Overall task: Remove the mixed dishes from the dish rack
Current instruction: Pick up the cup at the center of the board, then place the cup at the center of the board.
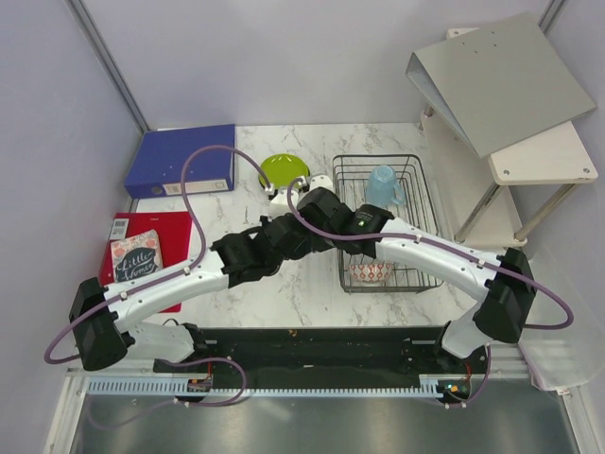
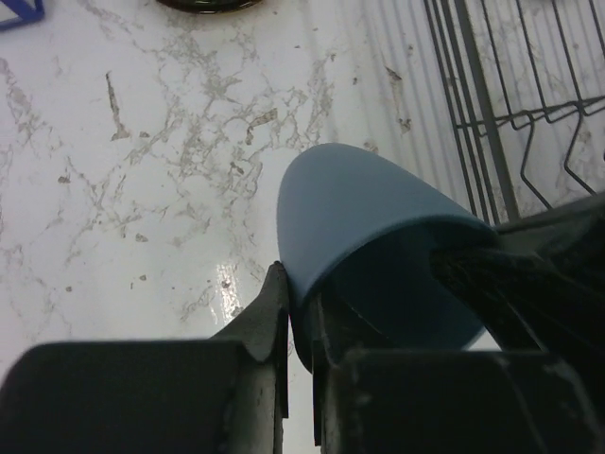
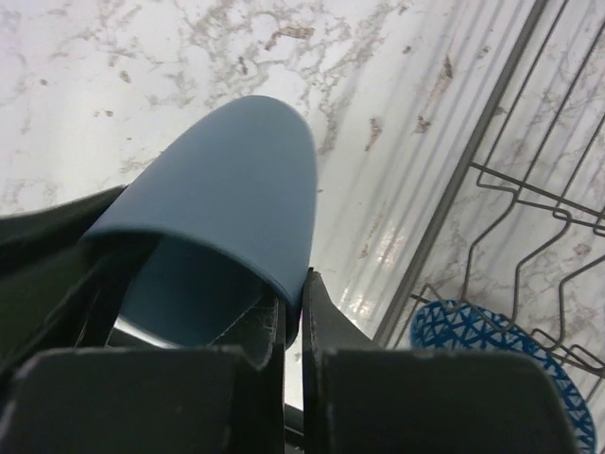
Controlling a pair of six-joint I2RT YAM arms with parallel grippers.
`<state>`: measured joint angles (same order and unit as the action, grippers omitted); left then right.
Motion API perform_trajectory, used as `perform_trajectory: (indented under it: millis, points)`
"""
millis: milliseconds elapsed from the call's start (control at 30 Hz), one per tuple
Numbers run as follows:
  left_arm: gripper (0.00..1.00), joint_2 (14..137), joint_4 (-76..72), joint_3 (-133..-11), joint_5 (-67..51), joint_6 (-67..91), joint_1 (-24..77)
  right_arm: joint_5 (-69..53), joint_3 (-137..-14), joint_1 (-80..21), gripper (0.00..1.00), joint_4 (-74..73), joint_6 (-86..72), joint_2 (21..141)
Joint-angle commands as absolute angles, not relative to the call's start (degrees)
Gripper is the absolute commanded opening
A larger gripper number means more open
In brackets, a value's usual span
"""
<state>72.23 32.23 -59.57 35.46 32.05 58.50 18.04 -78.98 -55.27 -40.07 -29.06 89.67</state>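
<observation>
Top view: both arms are meeting just left of the rack (image 1: 412, 203), hiding the cup. Left wrist: the left jaws are narrowly pinching the cup (image 2: 369, 208) by its rim above the desk (image 2: 142, 142). Right wrist: the right jaws are clamping its other side. The right jaws should be letting go only once the left jaws are gripping firmly.

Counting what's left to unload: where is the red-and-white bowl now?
Top view: the red-and-white bowl sits inside the dish rack, at its near end, left of centre; a light blue cup sits at the rack's far end.
</observation>
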Motion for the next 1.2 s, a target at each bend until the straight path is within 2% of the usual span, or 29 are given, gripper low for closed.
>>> perform_trajectory:
  millis: [0,67,100,167,200,300,533,633,800,967,1167]
  points:
    - [0.02,71.72,32.17,-58.8,40.34,32.87,58.36,19.51,-80.51,-55.72,0.02,-39.46,-28.92,86.31]
    - [0.02,71.28,32.25,-58.71,40.34,32.87,58.36,19.51,-80.33,-55.81,0.14,-39.46,-28.74,86.13]
    - [0.02,70.76,32.17,-58.62,40.52,33.05,58.45,19.51,-80.33,-55.81,0.37,-39.2,-28.39,85.87]
    - [0.02,70.05,32.43,-58.54,41.04,33.22,58.36,19.86,-79.98,-55.81,0.56,-39.02,-28.13,85.52]
    - [0.02,69.53,32.69,-58.62,41.22,33.14,58.19,20.65,-79.81,-55.9,0.73,-38.94,-28.13,85.0]
    - [0.02,68.91,34.36,-58.89,40.52,33.31,54.95,26.35,-78.84,-55.81,0.98,-39.11,-28.56,83.24]
    - [0.02,67.06,37.43,-60.02,28.5,33.58,39.57,31.81,-78.49,-55.55,0.98,-38.59,-27.86,77.97]
    - [0.02,70.91,41.72,-63.88,24.63,33.66,30.08,32.78,-75.51,-55.55,0.98,-35.52,-28.13,74.1]
    - [0.02,86.62,50.62,-76.27,20.22,34.02,17.69,34.63,-72.43,-55.55,0.98,-34.63,-27.77,71.63]
    - [0.02,95.78,53.08,-85.76,15.39,33.22,12.14,34.02,-69.18,-55.55,0.98,-34.63,-28.47,70.4]
    - [0.02,103.27,52.91,-89.38,11.6,33.22,6.86,34.27,-66.36,-55.55,0.98,-34.37,-27.25,67.59]
